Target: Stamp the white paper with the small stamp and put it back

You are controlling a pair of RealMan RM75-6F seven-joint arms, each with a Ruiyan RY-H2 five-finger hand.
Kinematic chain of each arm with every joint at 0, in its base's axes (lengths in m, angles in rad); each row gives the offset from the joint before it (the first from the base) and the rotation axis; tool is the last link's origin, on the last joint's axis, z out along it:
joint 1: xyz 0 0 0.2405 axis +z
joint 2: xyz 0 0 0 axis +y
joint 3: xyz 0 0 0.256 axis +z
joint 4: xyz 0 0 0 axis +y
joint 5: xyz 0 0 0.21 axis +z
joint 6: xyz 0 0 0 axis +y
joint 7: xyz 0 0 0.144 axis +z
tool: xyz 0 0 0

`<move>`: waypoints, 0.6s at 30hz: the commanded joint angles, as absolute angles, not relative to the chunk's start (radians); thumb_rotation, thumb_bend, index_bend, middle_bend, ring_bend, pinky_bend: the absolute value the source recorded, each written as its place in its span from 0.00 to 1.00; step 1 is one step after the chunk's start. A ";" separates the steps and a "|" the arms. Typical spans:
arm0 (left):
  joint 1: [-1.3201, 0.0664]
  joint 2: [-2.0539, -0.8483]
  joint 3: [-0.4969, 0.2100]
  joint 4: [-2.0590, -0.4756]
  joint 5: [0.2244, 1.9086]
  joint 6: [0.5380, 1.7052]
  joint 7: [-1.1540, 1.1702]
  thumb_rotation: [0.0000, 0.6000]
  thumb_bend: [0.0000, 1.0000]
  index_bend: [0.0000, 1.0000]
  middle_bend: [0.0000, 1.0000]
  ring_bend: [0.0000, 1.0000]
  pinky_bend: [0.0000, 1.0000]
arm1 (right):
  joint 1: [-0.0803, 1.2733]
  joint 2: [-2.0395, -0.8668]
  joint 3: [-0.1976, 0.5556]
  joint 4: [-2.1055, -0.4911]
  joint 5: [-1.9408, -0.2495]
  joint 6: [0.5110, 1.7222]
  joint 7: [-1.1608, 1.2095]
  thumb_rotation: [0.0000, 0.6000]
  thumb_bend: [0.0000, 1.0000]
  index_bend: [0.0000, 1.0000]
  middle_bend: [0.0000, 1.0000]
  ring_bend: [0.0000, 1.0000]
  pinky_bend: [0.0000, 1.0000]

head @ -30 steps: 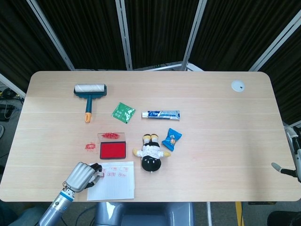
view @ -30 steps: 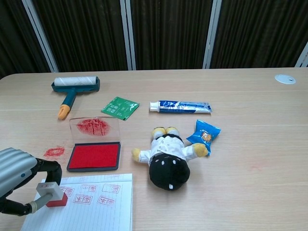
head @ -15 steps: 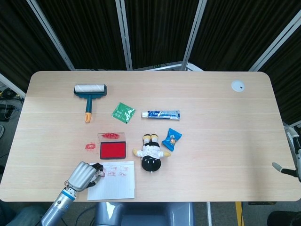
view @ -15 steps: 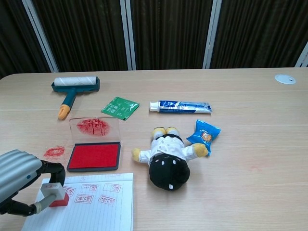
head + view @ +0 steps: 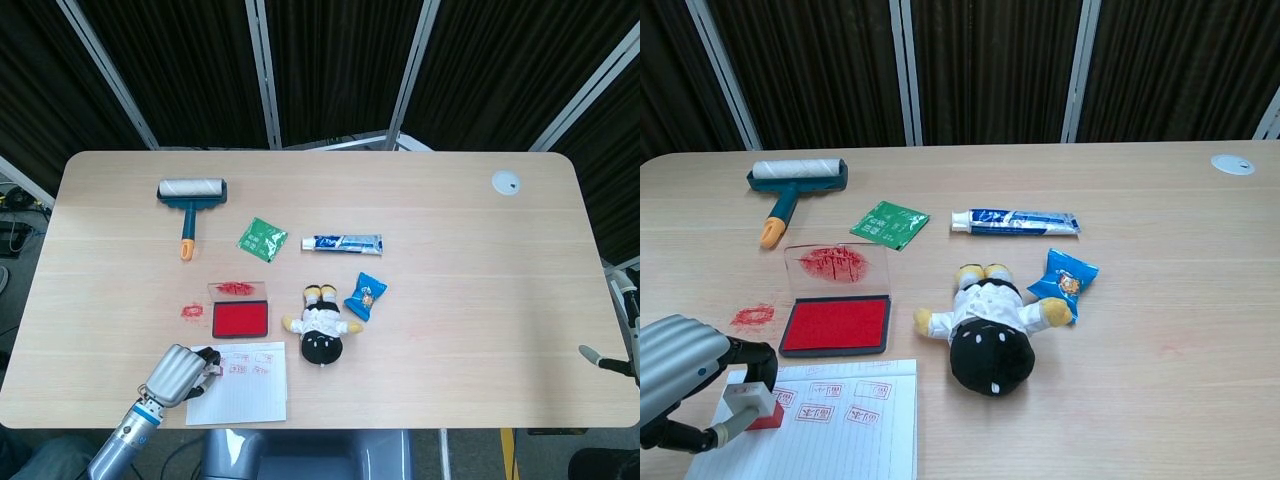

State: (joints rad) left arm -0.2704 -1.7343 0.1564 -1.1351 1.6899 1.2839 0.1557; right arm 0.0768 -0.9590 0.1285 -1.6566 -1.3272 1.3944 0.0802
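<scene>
Left hand (image 5: 680,375) pinched stamp (image 5: 748,405) at paper (image 5: 830,430) edge; prints present, seemingly stamped; return pending. Right hand unseen.

Robot test bay, lab-type setup.
Pale wood-grain table (image 5: 450,300) with scattered props; black pleated curtains (image 5: 330,60) on grey metal frame poles (image 5: 264,70) behind.

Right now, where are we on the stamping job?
Done: the white paper already carries several red imprints. In hand: the left hand holds the small stamp at the paper's left edge, near the red ink pad; whether it is pressed down, I cannot tell. Left: finishing any stamping and putting the stamp back. The right hand sits idle at the table's far right.
</scene>
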 commanded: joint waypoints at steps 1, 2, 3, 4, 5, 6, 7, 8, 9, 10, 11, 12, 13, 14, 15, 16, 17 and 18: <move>-0.270 -1.734 0.156 -1.135 1.690 1.284 0.156 1.00 0.43 0.59 0.57 0.87 0.84 | 0.077 -0.959 0.129 -1.657 -1.327 1.394 0.081 1.00 0.00 0.00 0.00 0.00 0.00; -0.270 -1.734 0.156 -1.135 1.690 1.284 0.155 1.00 0.43 0.59 0.57 0.87 0.84 | 0.077 -0.959 0.128 -1.656 -1.327 1.394 0.081 1.00 0.00 0.00 0.00 0.00 0.00; -0.270 -1.734 0.155 -1.136 1.690 1.285 0.155 1.00 0.43 0.59 0.57 0.87 0.84 | 0.077 -0.959 0.128 -1.656 -1.327 1.394 0.080 1.00 0.00 0.00 0.00 0.00 0.00; -0.270 -1.733 0.155 -1.136 1.690 1.285 0.154 1.00 0.43 0.59 0.57 0.87 0.84 | 0.077 -0.959 0.128 -1.656 -1.327 1.393 0.080 1.00 0.00 0.00 0.00 0.00 0.00; -0.270 -1.732 0.154 -1.138 1.689 1.286 0.152 1.00 0.43 0.59 0.57 0.87 0.84 | 0.077 -0.959 0.128 -1.657 -1.327 1.393 0.080 1.00 0.00 0.00 0.00 0.00 0.00; -0.271 -1.731 0.153 -1.140 1.690 1.287 0.150 1.00 0.43 0.59 0.57 0.87 0.84 | 0.077 -0.959 0.128 -1.658 -1.327 1.394 0.080 1.00 0.00 0.00 0.00 0.00 0.00; -0.271 -1.729 0.153 -1.141 1.691 1.290 0.149 1.00 0.43 0.59 0.57 0.87 0.84 | 0.077 -0.959 0.128 -1.658 -1.327 1.394 0.080 1.00 0.00 0.00 0.00 0.00 0.00; -0.270 -1.728 0.152 -1.144 1.691 1.292 0.147 1.00 0.43 0.59 0.57 0.87 0.84 | 0.077 -0.959 0.128 -1.658 -1.327 1.393 0.080 1.00 0.00 0.00 0.00 0.00 0.00; -0.270 -1.726 0.151 -1.146 1.692 1.296 0.145 1.00 0.43 0.59 0.57 0.87 0.84 | 0.077 -0.959 0.128 -1.658 -1.327 1.393 0.080 1.00 0.00 0.00 0.00 0.00 0.00; -0.270 -1.722 0.148 -1.152 1.694 1.304 0.141 1.00 0.43 0.59 0.57 0.87 0.84 | 0.077 -0.959 0.128 -1.659 -1.327 1.393 0.080 1.00 0.00 0.00 0.00 0.00 0.00; -0.270 -1.719 0.147 -1.156 1.696 1.309 0.139 1.00 0.43 0.59 0.57 0.87 0.84 | 0.077 -0.959 0.129 -1.658 -1.327 1.393 0.080 1.00 0.00 0.00 0.00 0.00 0.00; -0.269 -1.715 0.144 -1.163 1.698 1.317 0.136 1.00 0.43 0.59 0.57 0.87 0.84 | 0.077 -0.959 0.129 -1.659 -1.326 1.394 0.081 1.00 0.00 0.00 0.00 0.00 0.00; -0.269 -1.707 0.141 -1.176 1.703 1.331 0.131 1.00 0.43 0.59 0.57 0.87 0.84 | 0.077 -0.958 0.129 -1.659 -1.326 1.394 0.081 1.00 0.00 0.00 0.00 0.00 0.00; -0.268 -1.697 0.139 -1.191 1.706 1.342 0.128 1.00 0.43 0.59 0.57 0.87 0.84 | 0.077 -0.958 0.129 -1.659 -1.326 1.394 0.082 1.00 0.00 0.00 0.00 0.00 0.00; -0.268 -1.687 0.137 -1.206 1.710 1.353 0.127 1.00 0.43 0.59 0.57 0.87 0.84 | 0.076 -0.957 0.129 -1.659 -1.326 1.396 0.082 1.00 0.00 0.00 0.00 0.00 0.00; -0.268 -1.676 0.134 -1.224 1.716 1.367 0.125 1.00 0.43 0.59 0.57 0.87 0.84 | 0.076 -0.957 0.129 -1.659 -1.326 1.395 0.082 1.00 0.00 0.00 0.00 0.00 0.00; -0.267 -1.665 0.132 -1.243 1.721 1.379 0.124 1.00 0.43 0.59 0.57 0.87 0.84 | 0.076 -0.957 0.129 -1.659 -1.327 1.396 0.083 1.00 0.00 0.00 0.00 0.00 0.00; -0.267 -1.657 0.130 -1.255 1.724 1.386 0.124 1.00 0.43 0.59 0.57 0.87 0.84 | 0.075 -0.956 0.129 -1.660 -1.327 1.397 0.083 1.00 0.00 0.00 0.00 0.00 0.00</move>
State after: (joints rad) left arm -0.2681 -1.6788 0.1364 -1.2257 1.7129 1.3632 0.1283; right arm 0.0755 -0.9565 0.1291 -1.6595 -1.3271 1.3963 0.0832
